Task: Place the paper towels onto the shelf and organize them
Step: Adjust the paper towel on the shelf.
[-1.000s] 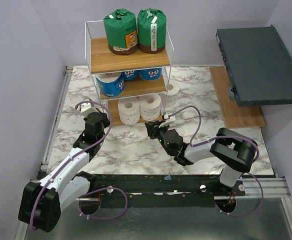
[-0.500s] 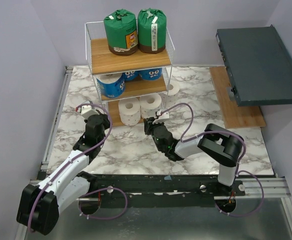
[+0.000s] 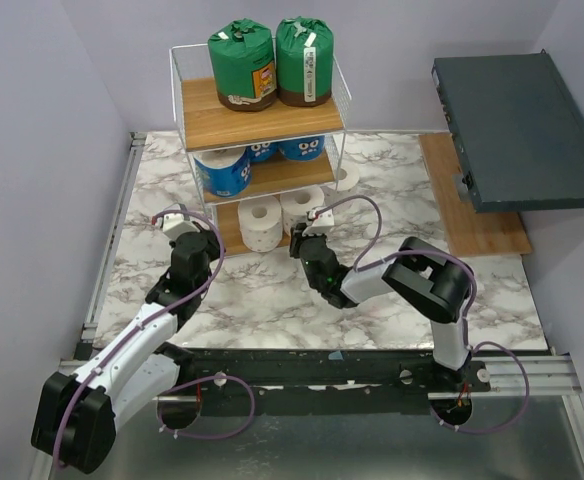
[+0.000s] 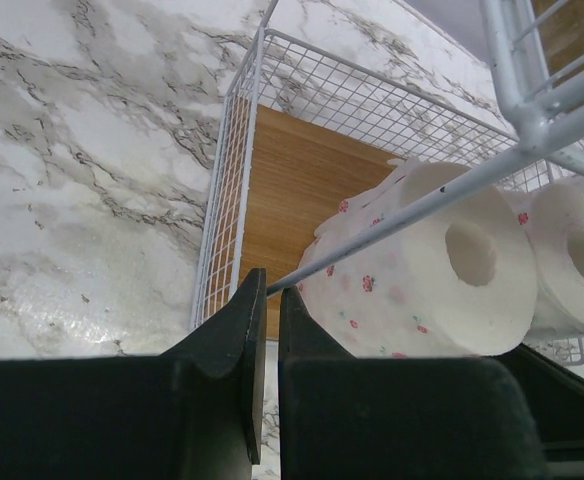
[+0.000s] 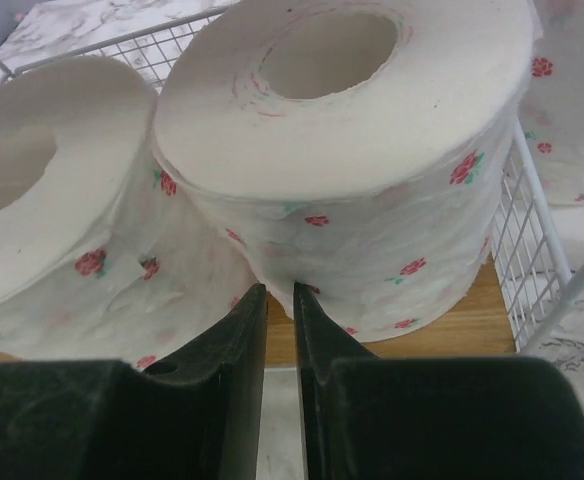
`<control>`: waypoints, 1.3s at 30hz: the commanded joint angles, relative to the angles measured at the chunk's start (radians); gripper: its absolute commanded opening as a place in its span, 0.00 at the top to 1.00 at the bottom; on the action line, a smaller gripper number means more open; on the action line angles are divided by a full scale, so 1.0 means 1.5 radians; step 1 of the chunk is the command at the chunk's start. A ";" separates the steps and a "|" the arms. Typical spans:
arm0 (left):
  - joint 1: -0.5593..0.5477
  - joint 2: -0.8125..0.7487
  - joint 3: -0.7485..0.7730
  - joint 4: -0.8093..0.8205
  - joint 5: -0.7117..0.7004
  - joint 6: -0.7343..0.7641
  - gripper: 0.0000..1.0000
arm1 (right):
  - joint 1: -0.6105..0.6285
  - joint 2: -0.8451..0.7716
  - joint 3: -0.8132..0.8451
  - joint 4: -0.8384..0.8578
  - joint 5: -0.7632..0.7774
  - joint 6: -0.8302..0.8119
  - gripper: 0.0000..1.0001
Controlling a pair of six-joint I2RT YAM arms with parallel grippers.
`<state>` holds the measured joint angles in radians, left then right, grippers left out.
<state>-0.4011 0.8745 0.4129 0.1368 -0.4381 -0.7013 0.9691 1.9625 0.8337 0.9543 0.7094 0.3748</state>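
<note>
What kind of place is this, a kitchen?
Probably a robot test bench, not a kitchen: a left arm and right arm are mounted at the edge of a marble-look table, plain walls box it in, and the small wire shelf holds only paper towels.

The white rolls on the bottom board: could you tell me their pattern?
Small red flowers on the rolls, clearest in the right wrist view.
</note>
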 commanded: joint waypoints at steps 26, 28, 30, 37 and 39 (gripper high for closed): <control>-0.023 -0.004 -0.025 0.001 0.068 -0.019 1.00 | -0.058 0.101 0.150 -0.038 -0.019 -0.087 0.79; -0.023 -0.002 -0.024 0.001 0.067 -0.019 1.00 | -0.058 0.087 0.141 -0.044 -0.026 -0.081 0.79; -0.023 0.000 -0.024 0.002 0.065 -0.018 1.00 | -0.058 0.062 0.124 -0.056 -0.038 -0.064 0.79; -0.023 0.007 -0.018 0.001 0.058 -0.016 1.00 | -0.045 -0.052 0.032 -0.086 -0.088 -0.032 0.75; -0.023 0.008 -0.018 0.000 0.056 -0.018 1.00 | -0.035 -0.081 0.010 -0.092 -0.092 -0.033 0.75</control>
<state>-0.4145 0.8665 0.3958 0.1581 -0.4366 -0.7006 0.8963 1.9347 0.9043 0.8413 0.6086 0.3080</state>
